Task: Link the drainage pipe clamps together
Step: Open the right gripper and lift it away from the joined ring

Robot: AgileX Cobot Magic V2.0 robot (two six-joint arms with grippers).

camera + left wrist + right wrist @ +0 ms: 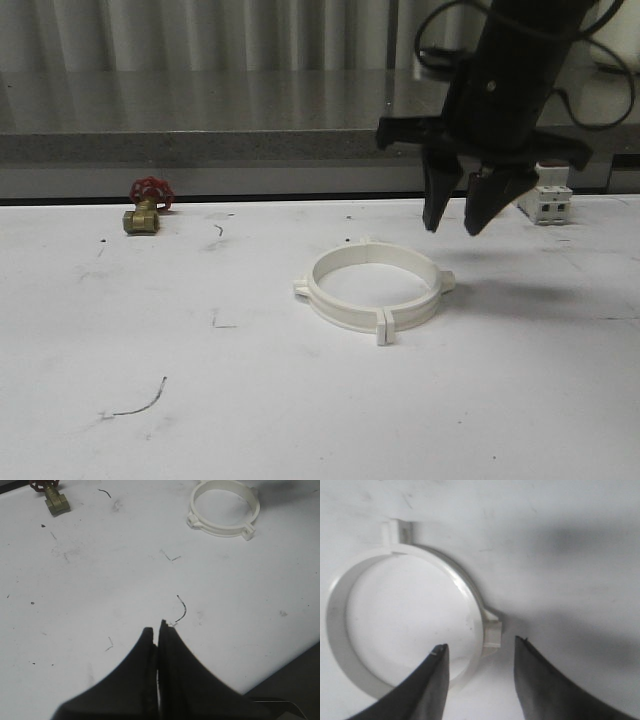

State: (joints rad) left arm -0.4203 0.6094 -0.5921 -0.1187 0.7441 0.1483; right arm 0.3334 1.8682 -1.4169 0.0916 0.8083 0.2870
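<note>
The two white drainage pipe clamps (372, 290) lie joined as one ring on the white table, their end tabs meeting at the front (382, 328) and back. The same ring (224, 507) appears far off in the left wrist view and fills the left part of the right wrist view (400, 625). My right gripper (458, 215) hangs open above the ring's right side, nothing between its fingers; in its own view (480, 647) the jaws stand either side of the ring's wall near the side lug (491, 631). My left gripper (157, 627) is shut and empty over bare table.
A brass valve with a red handwheel (146, 206) sits at the back left. A white boxy breaker (546, 203) stands at the back right behind my right arm. A thin dark mark on the table lies near the front left. The table's edge (285, 672) runs close to my left gripper.
</note>
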